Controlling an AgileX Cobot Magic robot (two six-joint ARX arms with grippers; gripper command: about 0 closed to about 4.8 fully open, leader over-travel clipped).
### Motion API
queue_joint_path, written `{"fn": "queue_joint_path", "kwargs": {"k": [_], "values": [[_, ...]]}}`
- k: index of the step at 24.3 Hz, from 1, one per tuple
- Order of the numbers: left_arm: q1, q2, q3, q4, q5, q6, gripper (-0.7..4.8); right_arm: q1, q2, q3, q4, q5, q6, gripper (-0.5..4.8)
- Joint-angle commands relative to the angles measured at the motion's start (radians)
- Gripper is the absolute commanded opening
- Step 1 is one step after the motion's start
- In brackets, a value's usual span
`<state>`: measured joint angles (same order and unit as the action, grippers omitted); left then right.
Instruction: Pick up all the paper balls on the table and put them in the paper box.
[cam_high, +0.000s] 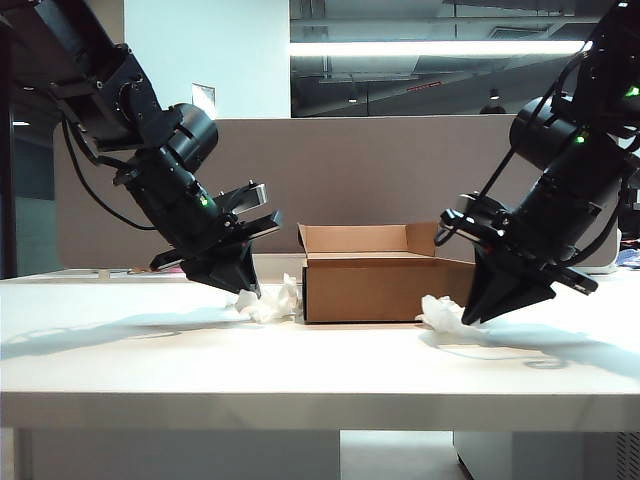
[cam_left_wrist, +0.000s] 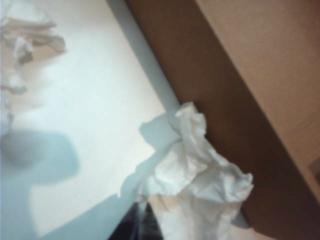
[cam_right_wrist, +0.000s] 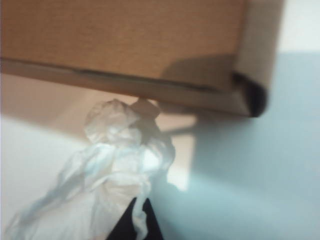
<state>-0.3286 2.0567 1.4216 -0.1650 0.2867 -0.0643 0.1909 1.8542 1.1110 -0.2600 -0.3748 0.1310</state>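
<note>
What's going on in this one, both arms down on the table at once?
Two arms are clearing crumpled paper. The left gripper is shut beside the paper ball at the left side of the paper box; the right gripper is shut on the other paper ball at the box's right side. Both balls are still low at the table, beside the box. The part of the box's inside that shows holds nothing.

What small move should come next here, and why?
Probably lift the right hand straight up, and open the left hand to grasp again. The left hand is shut beside the left paper ball and the right hand on the right paper ball, yet both balls still sit on the table beside the paper box, below its walls.
</note>
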Motion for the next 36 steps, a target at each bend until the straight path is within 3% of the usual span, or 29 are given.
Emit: {"fn": "queue_joint_path", "kwargs": {"k": [1,8,10,12,14,21,22,23,25,27,28,29,32,34,36], "values": [[-0.001,-0.041,0.004,0.006,-0.007,0.005,-0.06,0.003,-0.024,0.002,0.009,-0.055,0.000,-0.07],[-0.001,-0.097,0.004,-0.002,-0.014,0.017,0.06,0.009,-0.142,0.003,0.056,-0.058,0.000,-0.07],[-0.001,-0.081,0.004,-0.054,-0.013,0.028,2.13,0.009,-0.145,0.003,0.046,-0.066,0.000,-0.07],[-0.001,-0.066,0.004,-0.078,0.006,0.027,3.27,0.018,-0.148,0.021,0.047,-0.077,0.000,-0.07],[-0.003,-0.051,0.004,-0.082,0.031,0.027,3.42,0.019,-0.149,0.046,0.054,-0.072,0.000,-0.07],[-0.006,-0.003,0.004,-0.080,0.031,0.027,3.19,0.021,-0.147,0.122,0.074,-0.001,-0.001,-0.07],[-0.006,0.001,0.004,-0.081,0.031,0.027,2.83,0.021,-0.147,0.124,0.092,0.020,-0.001,-0.07],[-0.006,0.004,0.004,-0.081,0.030,0.028,1.62,0.021,-0.146,0.124,0.124,0.040,-0.001,-0.07],[-0.006,0.004,0.005,-0.072,0.032,0.030,0.25,0.021,-0.134,0.124,0.172,0.042,-0.001,-0.07],[-0.006,0.003,0.009,-0.071,0.032,0.030,-0.06,0.021,-0.111,0.124,0.211,0.045,0.000,-0.04],[-0.006,0.000,0.009,-0.069,0.032,0.030,-0.06,0.021,-0.098,0.126,0.214,0.051,-0.001,0.33],[-0.006,-0.010,0.010,-0.070,0.032,0.030,-0.06,0.021,-0.090,0.126,0.212,0.065,0.000,1.22],[-0.006,-0.056,0.011,-0.047,0.019,0.031,-0.06,0.019,-0.087,0.126,0.229,0.067,0.000,3.19],[-0.006,-0.081,0.012,-0.020,0.009,0.030,-0.06,0.019,-0.089,0.129,0.239,0.066,0.000,3.80],[-0.011,-0.106,0.012,0.008,-0.003,0.030,-0.06,0.019,-0.090,0.140,0.238,0.063,0.000,4.04]]}}
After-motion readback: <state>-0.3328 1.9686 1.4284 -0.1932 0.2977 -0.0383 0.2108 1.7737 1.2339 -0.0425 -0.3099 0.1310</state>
